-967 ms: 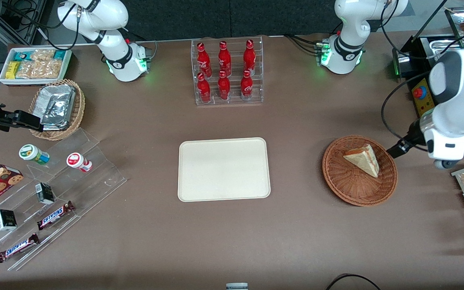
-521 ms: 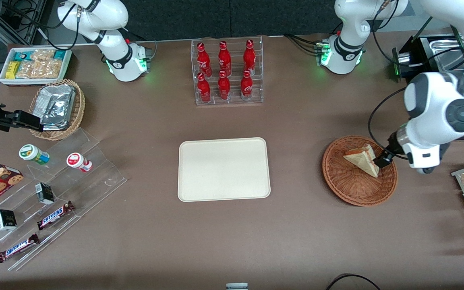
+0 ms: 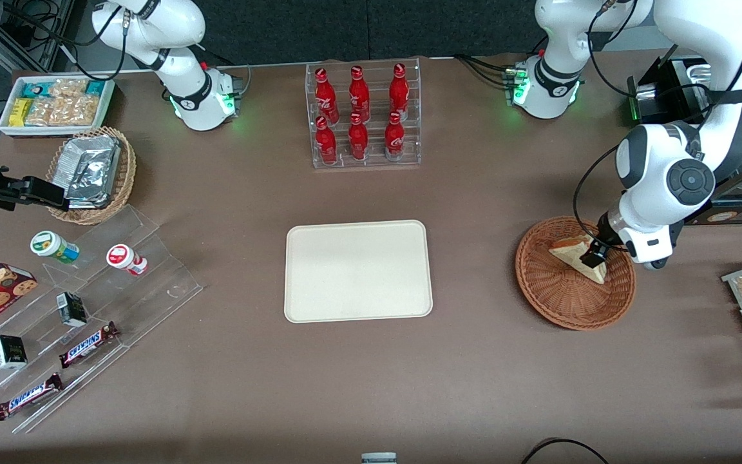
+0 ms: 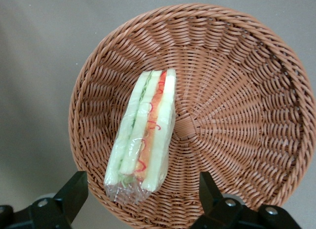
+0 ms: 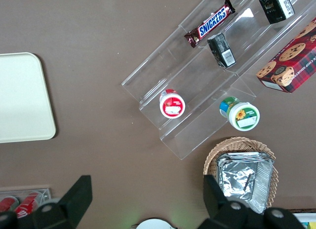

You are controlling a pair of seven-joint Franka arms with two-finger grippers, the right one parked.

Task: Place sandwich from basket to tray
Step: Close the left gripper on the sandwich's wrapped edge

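Wicker, reddish-brown, round and shallow: the basket sits at right of centre in the front view, with the small triangular sandwich wedge, pale cream bread with a red and green filling stripe, lying in it, on the part farther from the front camera. Sandwich looks wrapped in clear film in the wrist view, filling edge up, resting off-centre against the basket weave.

Left arm's gripper hangs right above the sandwich, over the basket. Jaws spread wide; the two black fingers straddle the near end of the wedge, not touching it.

Flat cream-white rectangular tray with rounded corners lies mid-frame in the front view, well apart from the basket, nothing on it. Task barely begun: the grasp is not yet made.

Step in hand, as I judge it: descend and grip. To do it well:
- centre the fingers across the two bread faces, not along the filling edge
- come down far enough to catch the bread body, not just the loose film
- keep fingertips off the wicker rim so the basket isn't dragged
- squeeze lightly, since soft bread will crush
- lift straight up before carrying toward the tray
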